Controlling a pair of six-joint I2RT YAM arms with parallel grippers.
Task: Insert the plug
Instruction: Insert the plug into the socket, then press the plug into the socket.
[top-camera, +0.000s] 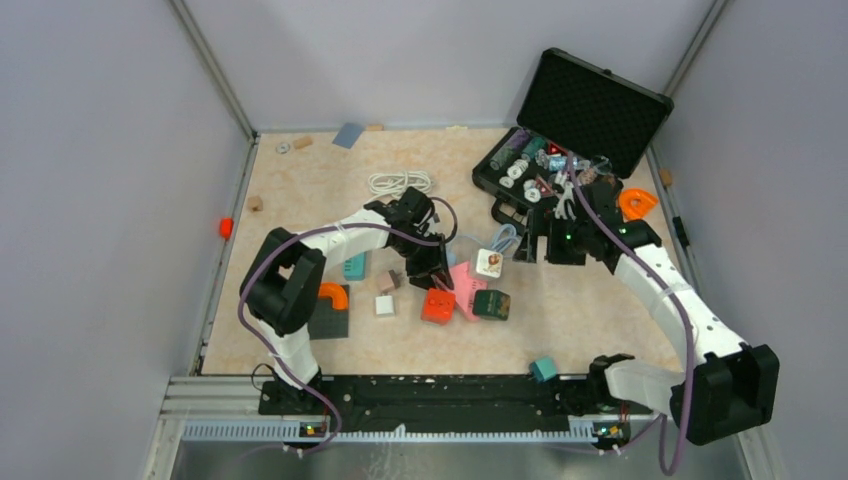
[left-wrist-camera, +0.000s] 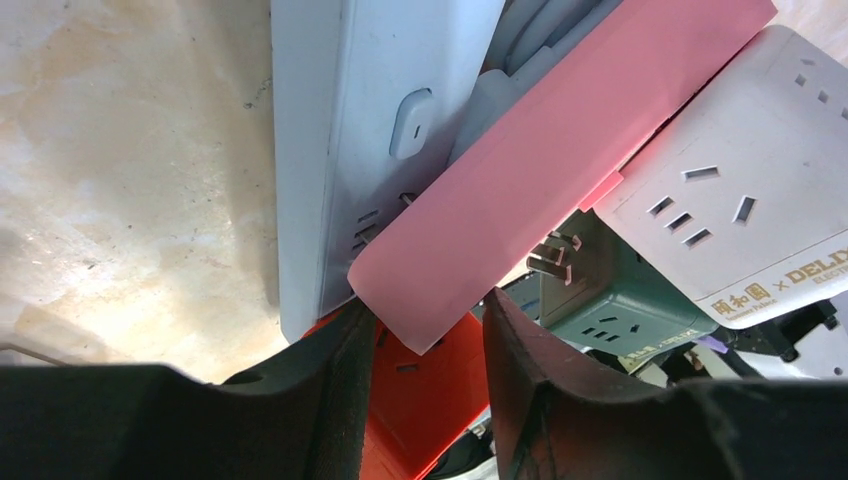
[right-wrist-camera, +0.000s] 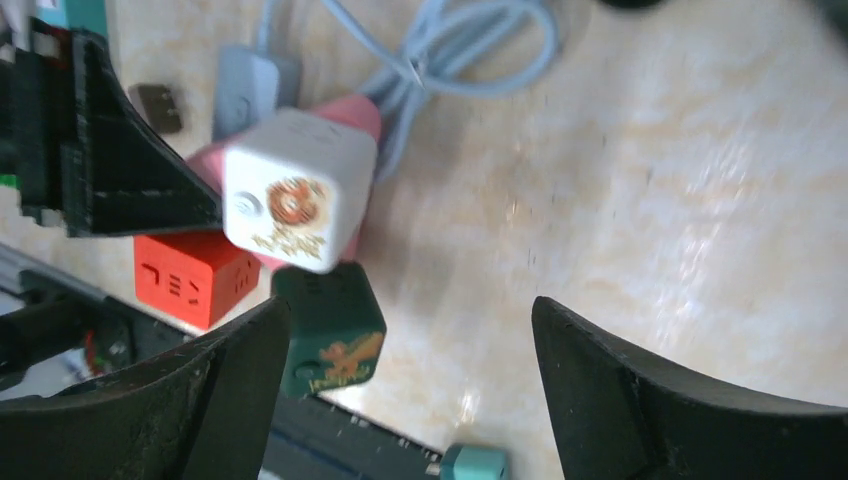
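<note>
The left gripper is reaching into the cluster of sockets at the middle of the table, and its jaws are standing partly closed on the corner of the pink power strip, with both black fingers appearing to press against the strip's edges. The pink strip is lying tilted across a pale blue-white power strip, covering part of its socket holes. Just beyond the pink corner, the plug prongs are sticking out of the side of the dark green cube adapter. They are sitting bare, in no socket, close under the pink strip's edge (whether they are touching it cannot be told). The white cube socket is resting on top of the pink strip, just above the green cube in the right wrist view, and the orange cube is lying beside the green one and beneath the left gripper's fingers. A pale blue cable is looping on the table beyond the white cube. The right gripper is hovering to the right of the cluster with its jaws spread wide and nothing between them. The green cube is lying just beside its left finger, and a small teal block is showing at the bottom edge of that view.
</note>
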